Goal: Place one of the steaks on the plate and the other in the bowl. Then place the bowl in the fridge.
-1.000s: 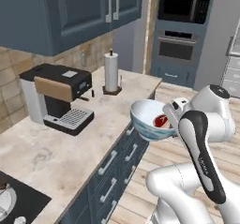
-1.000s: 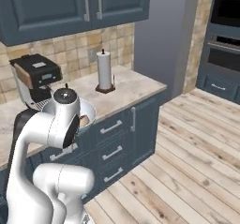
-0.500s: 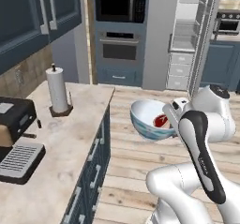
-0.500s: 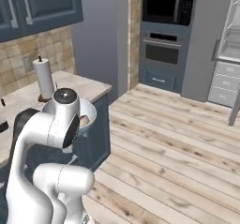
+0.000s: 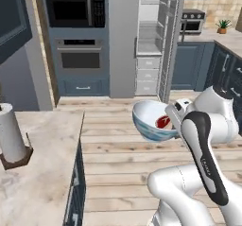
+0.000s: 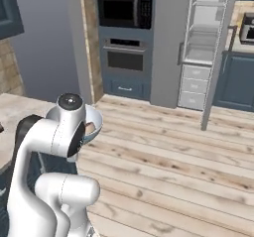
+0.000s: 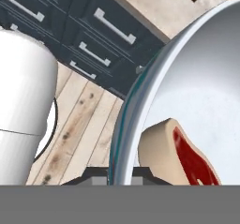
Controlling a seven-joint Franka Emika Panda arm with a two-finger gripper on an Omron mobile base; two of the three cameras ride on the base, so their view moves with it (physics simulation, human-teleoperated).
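1. Up off the surface (image 5: pixel 38 173), the bowl (image 5: pixel 150 121) hangs in the air over the wooden floor (image 5: pixel 127 159), carried at the end of the white arm (image 5: pixel 208 140).
2. The end effector (image 7: pixel 119 174) pinches the bowl's rim: in the hand view the rim runs straight down between the two dark fingertips (image 7: pixel 96 174), one on the outside wall and one on the inside.
3. One steak (image 5: pixel 163 122) lies inside the bowl, red face showing, resting against the inner wall on the side near the end effector; in the hand view its tan edge and red flesh (image 7: pixel 180 155) sit just beside the gripped rim.
4. The bowl is tilted a little, its open mouth turned up and toward the camera in the left base view.
5. In the right base view the bowl (image 6: pixel 94 124) peeks out from behind the arm's upper joint, most of it hidden.
6. The fridge (image 5: pixel 156 36) stands across the floor with its door swung open, white shelves and drawers visible inside; it is well apart from the bowl.
7. A black built-in oven (image 5: pixel 78 59) and microwave (image 5: pixel 75 12) sit just left of the fridge.
8. A paper towel roll (image 5: pixel 10 133) stands upright on the surface at the left, away from the bowl.
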